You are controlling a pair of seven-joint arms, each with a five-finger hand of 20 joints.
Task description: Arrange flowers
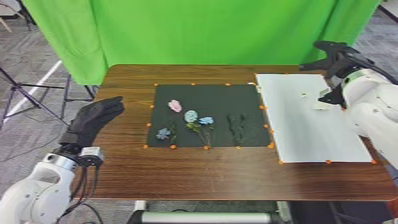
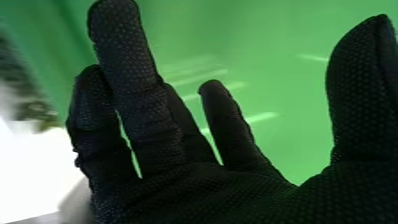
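Note:
In the head view my right hand is over the far end of the white sheet, its fingers spread. Small white flowers lie on that sheet, nearer than the hand. On the black mat lie a pink flower, a pale blue one, a blue one, a darker blue one and dark green stems. My left hand is left of the mat, fingers straight. In the right wrist view my right hand is open and holds nothing.
Orange markers line the edges of the mat and the sheet on the brown table. A green curtain hangs behind the table. Tripod legs stand on the floor at the left.

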